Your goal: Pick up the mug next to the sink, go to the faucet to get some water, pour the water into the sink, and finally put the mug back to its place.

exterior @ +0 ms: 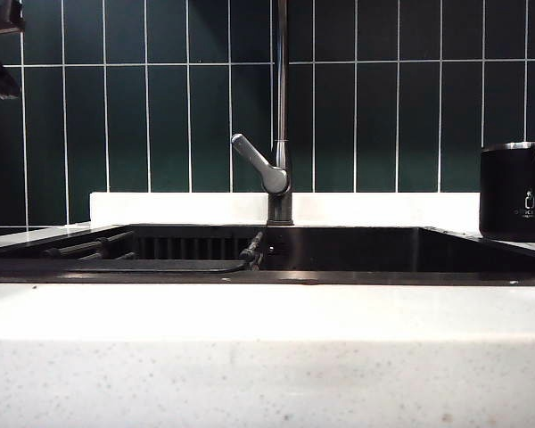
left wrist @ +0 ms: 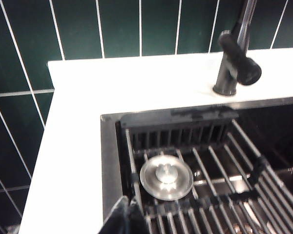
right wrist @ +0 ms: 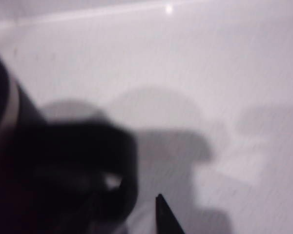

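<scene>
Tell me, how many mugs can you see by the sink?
1. The black mug stands on the white counter to the right of the sink, at the picture's edge. It shows up close and blurry in the right wrist view too. Others could be out of view.

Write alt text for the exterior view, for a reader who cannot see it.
A tall dark faucet with a grey lever stands behind a wide black sink set in white speckled stone. A black mug sits on the counter at the right edge, before dark green tiles. Part of a dark end effector shows at the upper left edge.

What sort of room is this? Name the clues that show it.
Most likely a kitchen: a sink set in a white stone counter, a tall faucet behind it, dark green wall tiles, and a mug beside the basin.
</scene>
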Robot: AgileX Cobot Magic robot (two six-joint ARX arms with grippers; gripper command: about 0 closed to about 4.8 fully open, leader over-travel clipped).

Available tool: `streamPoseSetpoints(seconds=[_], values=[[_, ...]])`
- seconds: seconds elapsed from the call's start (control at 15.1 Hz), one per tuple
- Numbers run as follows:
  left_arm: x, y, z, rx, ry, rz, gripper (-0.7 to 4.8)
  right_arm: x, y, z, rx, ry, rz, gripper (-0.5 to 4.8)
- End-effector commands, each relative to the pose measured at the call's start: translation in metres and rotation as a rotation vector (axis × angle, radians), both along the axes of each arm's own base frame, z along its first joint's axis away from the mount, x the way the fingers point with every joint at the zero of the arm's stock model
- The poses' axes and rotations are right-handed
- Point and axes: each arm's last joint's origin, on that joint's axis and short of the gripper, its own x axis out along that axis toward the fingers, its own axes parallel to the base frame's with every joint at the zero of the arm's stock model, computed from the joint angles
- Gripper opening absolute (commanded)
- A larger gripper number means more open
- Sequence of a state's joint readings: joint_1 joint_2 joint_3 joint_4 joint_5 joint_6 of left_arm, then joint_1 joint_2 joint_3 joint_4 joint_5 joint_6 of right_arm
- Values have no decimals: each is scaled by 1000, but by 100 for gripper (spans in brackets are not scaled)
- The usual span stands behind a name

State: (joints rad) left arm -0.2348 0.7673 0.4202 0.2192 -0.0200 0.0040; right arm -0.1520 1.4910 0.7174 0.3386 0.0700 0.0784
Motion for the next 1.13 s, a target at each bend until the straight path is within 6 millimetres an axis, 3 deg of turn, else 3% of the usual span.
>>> streamPoseSetpoints(seconds=[0.07, 0.26, 0.4, 0.73, 1.13], values=[[-3, 1, 0, -2, 8, 2, -6, -11, 2, 4, 3, 14, 3, 146], [-11, 3, 3, -2, 11, 3, -6, -30, 5, 8, 0, -8, 2, 144], [-20, 5, 5, -1, 12, 2, -6, -43, 8, 15, -2, -38, 8, 111], [-50, 12, 8, 2, 29, 3, -6, -68, 34, 45, 11, -100, 146, 79], [-99, 24, 7, -6, -8, 2, -5, -130, 68, 88, 14, -237, 317, 51]])
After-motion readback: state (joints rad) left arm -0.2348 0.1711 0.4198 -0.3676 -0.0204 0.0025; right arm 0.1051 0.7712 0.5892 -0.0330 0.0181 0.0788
